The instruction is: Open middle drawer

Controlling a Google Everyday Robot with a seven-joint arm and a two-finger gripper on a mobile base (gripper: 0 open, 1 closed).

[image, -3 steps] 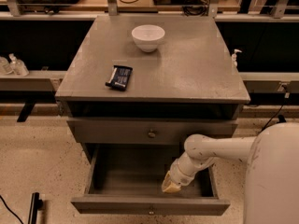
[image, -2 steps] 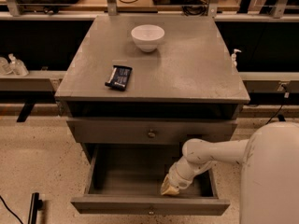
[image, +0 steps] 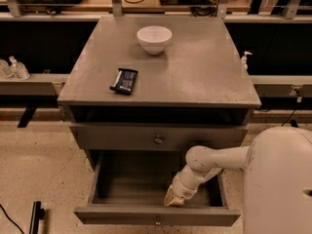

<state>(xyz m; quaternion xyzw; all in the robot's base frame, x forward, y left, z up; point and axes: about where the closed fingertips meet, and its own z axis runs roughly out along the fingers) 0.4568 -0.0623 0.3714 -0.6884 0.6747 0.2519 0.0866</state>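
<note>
Camera view showed the middle drawer (image: 117, 216) pulled out toward the near side, the gripper (image: 174, 199) inside just behind its front, likely to drag it; whether open or closed, I could not tell.

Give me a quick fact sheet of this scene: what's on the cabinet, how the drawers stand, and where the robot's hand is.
cabinet top: white bowl near the back; dark flat packet toward the front left
upper drawer: not pulled out, round knob at centre
middle drawer: pulled far out
gripper: down inside the middle drawer, near its front wall, right of centre
arm: white, reaching in from the robot body at lower right
</note>
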